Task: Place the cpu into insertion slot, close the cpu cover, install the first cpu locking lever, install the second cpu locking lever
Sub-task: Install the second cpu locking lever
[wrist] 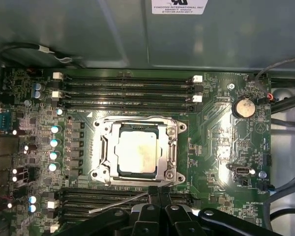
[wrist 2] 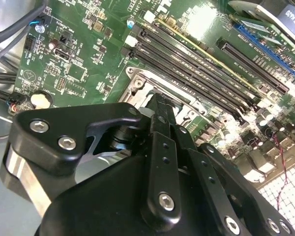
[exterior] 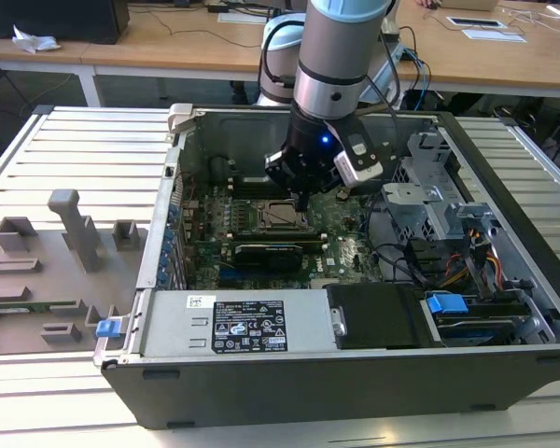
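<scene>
In the first wrist view the cpu (wrist: pixel 136 151), with its dull tan metal top, lies flat in the black-rimmed insertion slot (wrist: pixel 137 127). The silver cpu cover (wrist: pixel 172 155) is folded down around it. One thin wire lever runs flush along the cover's far edge (wrist: pixel 137 118). A second wire lever (wrist: pixel 115 203) sticks out at an angle on the near side, its free end well to the left of my fingertips. My gripper (wrist: pixel 159 191) is shut, with nothing seen between the black fingers (wrist 2: pixel 160 105). In the exterior view the gripper (exterior: pixel 301 201) hangs just above the socket (exterior: pixel 280 217).
Long black memory slots (wrist: pixel 128 91) flank the socket on both sides. A coin battery (wrist: pixel 243 107) and cables (wrist: pixel 285 103) lie to one side. The case holds a drive cage (exterior: pixel 429 187) and a power supply (exterior: pixel 233 322). A grey fixture plate (exterior: pixel 47 261) lies at the exterior view's left.
</scene>
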Available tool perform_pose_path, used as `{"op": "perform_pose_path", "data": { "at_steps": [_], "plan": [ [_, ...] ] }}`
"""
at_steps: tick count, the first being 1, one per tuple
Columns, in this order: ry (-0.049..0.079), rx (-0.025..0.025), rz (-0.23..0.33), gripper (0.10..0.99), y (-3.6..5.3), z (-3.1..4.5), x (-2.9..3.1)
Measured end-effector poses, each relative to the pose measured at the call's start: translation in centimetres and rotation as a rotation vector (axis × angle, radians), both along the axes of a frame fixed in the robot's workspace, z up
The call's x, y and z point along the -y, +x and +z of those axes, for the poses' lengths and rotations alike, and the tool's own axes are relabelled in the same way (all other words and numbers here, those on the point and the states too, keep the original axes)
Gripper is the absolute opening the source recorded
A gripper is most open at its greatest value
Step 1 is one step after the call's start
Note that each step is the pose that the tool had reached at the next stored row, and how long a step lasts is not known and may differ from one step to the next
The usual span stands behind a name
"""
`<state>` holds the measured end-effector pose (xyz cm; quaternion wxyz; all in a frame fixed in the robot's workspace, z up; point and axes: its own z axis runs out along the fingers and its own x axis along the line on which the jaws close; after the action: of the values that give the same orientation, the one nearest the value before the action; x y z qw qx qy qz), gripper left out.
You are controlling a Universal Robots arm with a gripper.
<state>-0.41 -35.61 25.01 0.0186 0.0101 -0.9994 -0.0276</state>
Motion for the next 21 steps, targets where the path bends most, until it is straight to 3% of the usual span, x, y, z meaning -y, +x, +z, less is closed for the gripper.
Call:
{"op": "perform_pose_path", "data": {
  "at_steps": [18, 21],
  "plan": [
    [0.000, 0.0000, 0.000, 0.110, 0.00, -1.03, 0.00],
    [0.005, 0.0000, 0.000, 0.110, -0.37, -1.29, 0.10]
  ]
}}
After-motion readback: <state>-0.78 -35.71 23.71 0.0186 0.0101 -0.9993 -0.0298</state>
